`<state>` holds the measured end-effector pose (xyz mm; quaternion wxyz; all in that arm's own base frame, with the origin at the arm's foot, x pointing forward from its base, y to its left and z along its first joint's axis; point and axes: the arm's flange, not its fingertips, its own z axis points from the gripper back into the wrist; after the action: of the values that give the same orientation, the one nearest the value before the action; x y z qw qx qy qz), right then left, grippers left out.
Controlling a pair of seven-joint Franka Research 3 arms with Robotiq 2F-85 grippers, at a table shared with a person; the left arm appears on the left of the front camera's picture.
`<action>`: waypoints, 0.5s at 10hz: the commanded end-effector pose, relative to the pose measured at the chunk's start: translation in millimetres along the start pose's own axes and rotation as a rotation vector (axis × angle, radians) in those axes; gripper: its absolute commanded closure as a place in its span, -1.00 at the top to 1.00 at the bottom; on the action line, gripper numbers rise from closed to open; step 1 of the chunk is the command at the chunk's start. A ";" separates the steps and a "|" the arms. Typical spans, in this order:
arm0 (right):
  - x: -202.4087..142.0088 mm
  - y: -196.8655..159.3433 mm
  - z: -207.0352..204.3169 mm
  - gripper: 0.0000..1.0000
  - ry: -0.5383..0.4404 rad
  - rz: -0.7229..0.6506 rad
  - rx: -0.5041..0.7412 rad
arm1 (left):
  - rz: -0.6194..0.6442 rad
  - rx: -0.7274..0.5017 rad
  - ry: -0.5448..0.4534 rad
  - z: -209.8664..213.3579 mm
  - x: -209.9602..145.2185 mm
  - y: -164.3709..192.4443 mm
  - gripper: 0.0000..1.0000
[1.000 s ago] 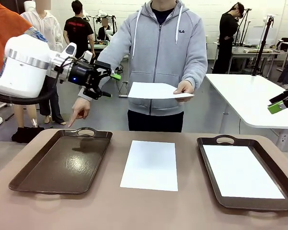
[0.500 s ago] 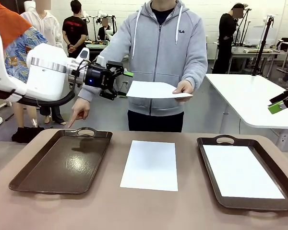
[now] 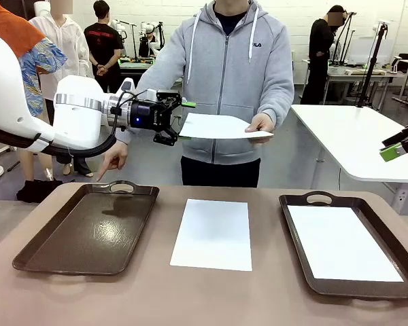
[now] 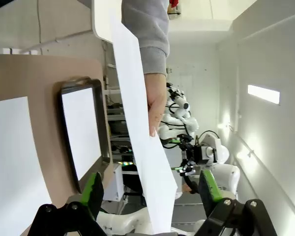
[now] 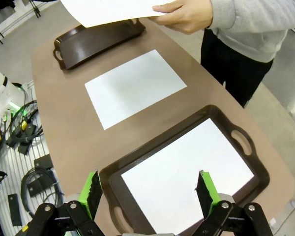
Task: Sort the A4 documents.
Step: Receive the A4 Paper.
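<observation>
We have our left end effector (image 3: 180,122) raised above the tabletop (image 3: 258,299), level with the person's belly, its jaws spread wide and released. A blank A4 sheet (image 3: 221,128) is held out flat by the person's hand (image 3: 262,124) at one end. Its free end reaches in between our two spread fingers. In the left wrist view the sheet runs up the gap between the green pads (image 4: 93,189), and we cannot tell whether either pad touches it.

The person's other hand (image 3: 113,157) points one finger down at the handle of the empty tray (image 3: 88,231) on our left side. A second sheet (image 3: 212,234) lies flat on the bare tabletop between the two trays, touching neither. A third sheet (image 3: 341,242) lies flat inside the right tray (image 3: 296,210), well within its rim.

Our right end effector (image 5: 149,191) hangs high over that right tray, jaws spread and grasping nothing, with the third sheet directly below its green pads.
</observation>
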<state>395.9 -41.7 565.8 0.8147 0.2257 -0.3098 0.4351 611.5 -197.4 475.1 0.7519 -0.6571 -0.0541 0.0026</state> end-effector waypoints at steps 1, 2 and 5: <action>0.1 0.6 -1.1 1.00 0.000 -0.002 0.003 | 0.051 -0.059 0.027 1.1 14.5 2.9 1.00; 0.1 0.6 -1.1 1.00 0.000 -0.002 0.003 | 0.073 -0.065 0.049 -0.6 16.8 5.0 1.00; 0.1 0.6 -1.1 1.00 0.000 -0.002 0.003 | 0.107 -0.074 0.096 -7.0 19.7 7.5 1.00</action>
<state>395.9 -41.8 565.8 0.8148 0.2257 -0.3098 0.4350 622.7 -199.0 463.0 0.7330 -0.6802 -0.0015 0.0072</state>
